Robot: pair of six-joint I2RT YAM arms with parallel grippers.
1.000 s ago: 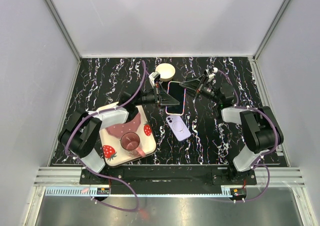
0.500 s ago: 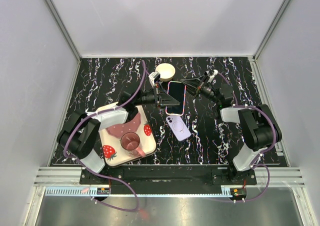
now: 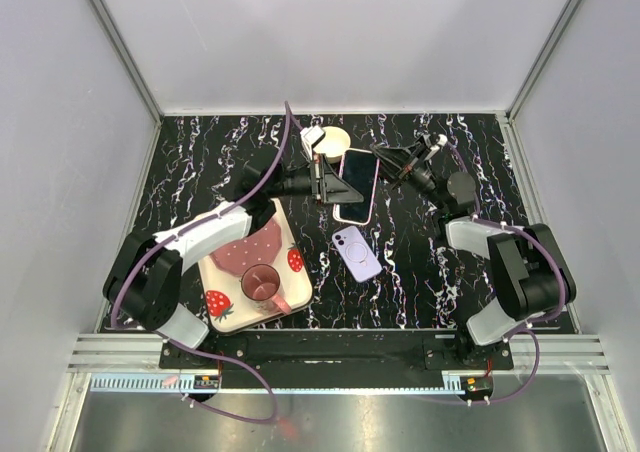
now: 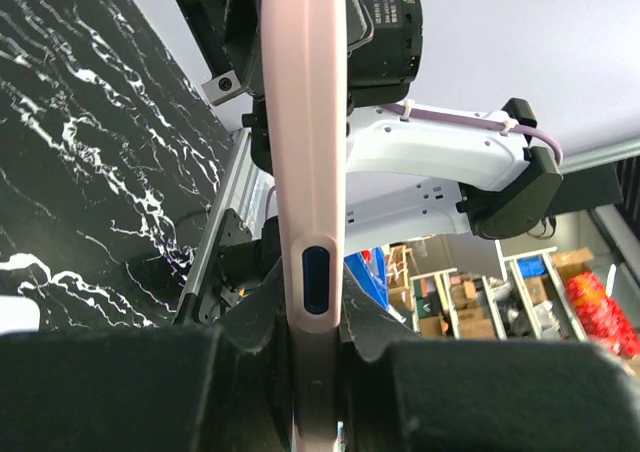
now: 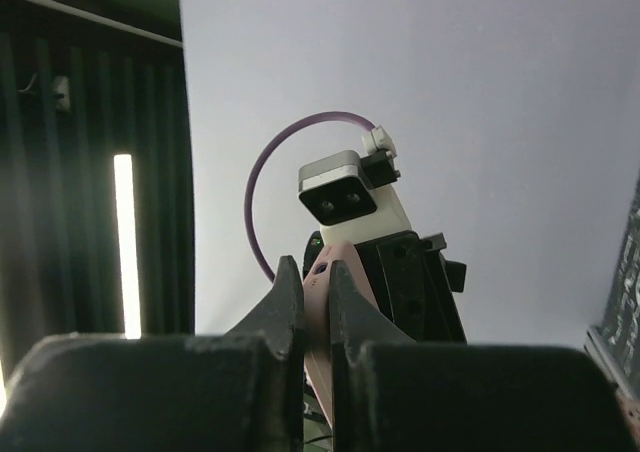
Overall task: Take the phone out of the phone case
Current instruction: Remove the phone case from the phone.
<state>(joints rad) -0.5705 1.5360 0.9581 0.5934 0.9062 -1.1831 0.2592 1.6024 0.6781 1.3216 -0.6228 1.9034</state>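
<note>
A phone with a dark screen sits in a pink phone case point(image 3: 357, 185) and is held up off the black marbled table, tilted. My left gripper point(image 3: 328, 184) is shut on its left long edge. In the left wrist view the pink case edge point(image 4: 305, 172), with its oval button slot, runs up from between the left gripper point(image 4: 315, 342) fingers. My right gripper point(image 3: 385, 155) is shut on the far right corner. The right wrist view has the pink case point(image 5: 322, 317) pinched between the right gripper point(image 5: 317, 282) fingers, with the left wrist camera behind it.
A lilac phone point(image 3: 357, 252) lies back-up on the table just below the held phone. A strawberry-patterned tray point(image 3: 225, 307) with a maroon cup point(image 3: 260, 284) sits at the near left. A cream round disc point(image 3: 337, 138) lies at the back behind the left wrist.
The right gripper has closed on the pink case's edge. Both grippers have carried the cased phone up and toward the back of the table, away from the lilac phone.
</note>
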